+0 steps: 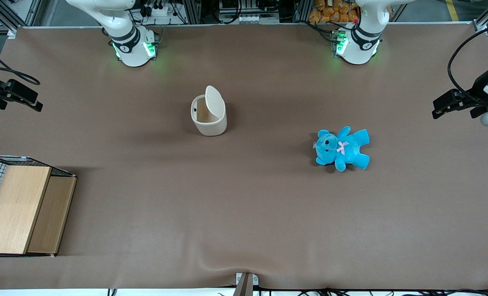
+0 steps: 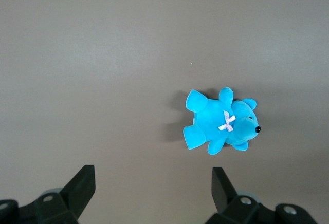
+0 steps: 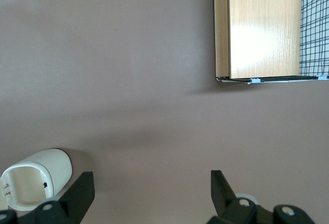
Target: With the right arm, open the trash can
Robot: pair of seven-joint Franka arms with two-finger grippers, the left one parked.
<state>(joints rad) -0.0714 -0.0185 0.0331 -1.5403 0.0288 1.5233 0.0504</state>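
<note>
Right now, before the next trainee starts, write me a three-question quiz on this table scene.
1. True or false: the trash can has its lid flipped up.
2. Which lies nearer the front camera, the trash can or the blue teddy bear?
3. Multiple choice: the right arm's hand, above the table toward the working arm's end, has its fingers: A) open, B) shut on the lid, C) shut on the bear.
Key: 1 true; 2 the bear; 3 A.
</note>
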